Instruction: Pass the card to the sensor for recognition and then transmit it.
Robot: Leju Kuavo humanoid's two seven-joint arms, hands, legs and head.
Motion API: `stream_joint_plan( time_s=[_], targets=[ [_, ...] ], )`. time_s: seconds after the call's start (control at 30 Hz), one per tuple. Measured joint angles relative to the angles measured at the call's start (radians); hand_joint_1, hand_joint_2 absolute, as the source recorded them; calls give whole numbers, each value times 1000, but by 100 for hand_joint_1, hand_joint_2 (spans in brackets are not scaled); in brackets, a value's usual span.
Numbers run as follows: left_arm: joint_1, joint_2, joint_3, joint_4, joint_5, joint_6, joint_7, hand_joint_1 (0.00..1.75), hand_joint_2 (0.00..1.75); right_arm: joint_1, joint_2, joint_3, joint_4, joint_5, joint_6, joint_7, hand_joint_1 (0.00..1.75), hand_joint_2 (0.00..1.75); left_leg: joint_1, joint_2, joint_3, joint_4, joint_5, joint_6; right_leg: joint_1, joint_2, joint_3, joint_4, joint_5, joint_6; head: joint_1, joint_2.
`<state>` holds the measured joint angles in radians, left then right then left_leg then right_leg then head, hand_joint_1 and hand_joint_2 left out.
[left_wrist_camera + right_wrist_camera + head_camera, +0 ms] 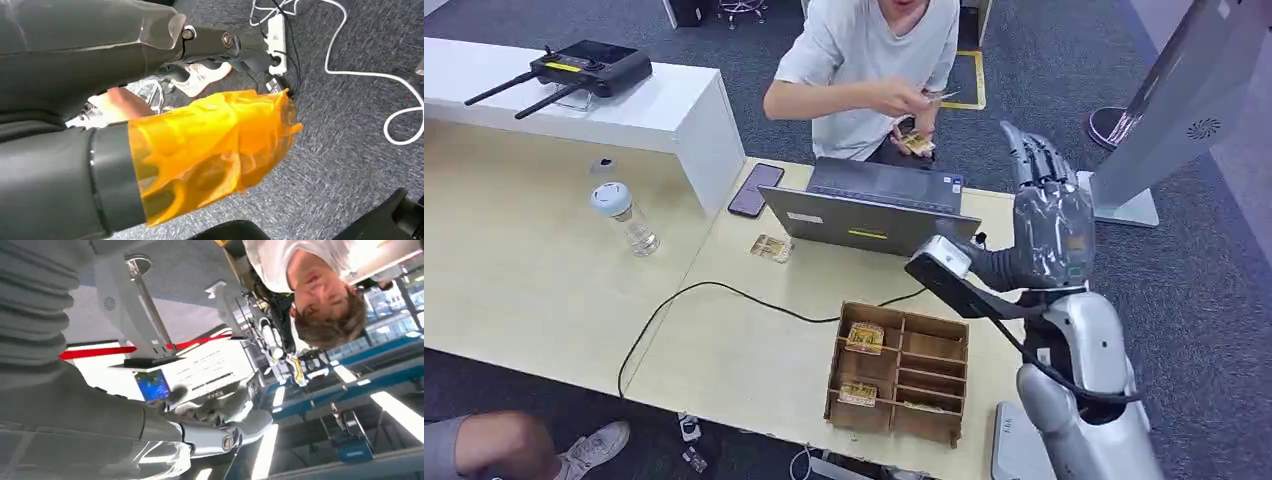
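Wooden divided box (902, 372) at near tabletop (534, 270) edge, cards in compartments. Left robot hand (215, 145) hangs over floor, wrapped in orange film; grip state cannot tell. Right robot hand (1046, 200) raised past tabletop's right edge, fingers extended, holding nothing. Laptop (874, 208) beyond box. Card (916, 142) well apart, in person's hands (914, 115) at far edge. Sensor stand (1169, 110) right of robot hand.

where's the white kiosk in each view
head view: kiosk at the upper right edge, beyond the table.
right wrist view: kiosk beside the thin pole.
left wrist view: faces the carpet instead.
shared landmark: person in white shirt.
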<state>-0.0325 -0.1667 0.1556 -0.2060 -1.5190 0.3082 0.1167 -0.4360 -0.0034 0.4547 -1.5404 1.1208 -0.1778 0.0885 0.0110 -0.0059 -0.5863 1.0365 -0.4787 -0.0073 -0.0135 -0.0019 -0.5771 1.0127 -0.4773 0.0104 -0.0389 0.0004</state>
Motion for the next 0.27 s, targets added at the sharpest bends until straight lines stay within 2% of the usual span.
stream_joint_plan(
  time_s=[0.27],
  targets=[
    [12,0,5,0,29,21,9,0,0,126,0,1,-131,-36,-65,-58,0,0,0,0,0,0,0,0,0,0,0,0,0,0,0,0]
  ],
)
